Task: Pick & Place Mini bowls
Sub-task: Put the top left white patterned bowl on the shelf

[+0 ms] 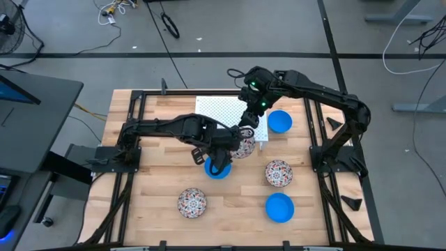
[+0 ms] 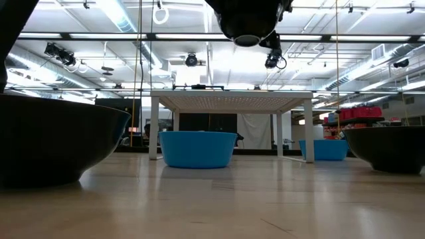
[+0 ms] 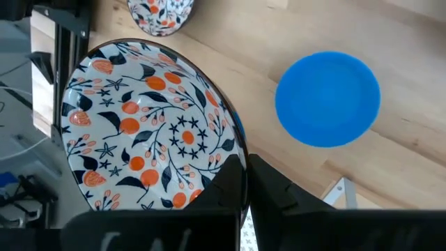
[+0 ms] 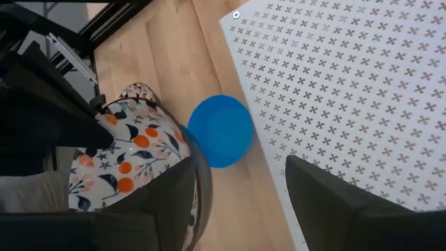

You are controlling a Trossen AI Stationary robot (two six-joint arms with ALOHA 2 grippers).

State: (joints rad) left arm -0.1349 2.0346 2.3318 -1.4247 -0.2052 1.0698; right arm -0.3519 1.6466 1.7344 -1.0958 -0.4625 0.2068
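Seemingly, left claw (image 1: pixel 240 139) pinches floral bowl (image 1: pixel 243 147), half hidden.

I see the white perforated metal rack (image 4: pixel 362 90) crowding one side of my right jaws, the floral-patterned ceramic bowl (image 4: pixel 129 157) the other; bowls on the wooden bench (image 4: pixel 164 63) beyond.

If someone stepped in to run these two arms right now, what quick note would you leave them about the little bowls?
Left gripper: shut on a floral bowl, held above the table beside the white perforated rack.
Right gripper: open, close by the same bowl.
On the table: a blue bowl under the left arm, a blue bowl right of the rack, floral bowls and, and a blue bowl in front.
Done: one bowl lifted. Left: placing it, then the rest.
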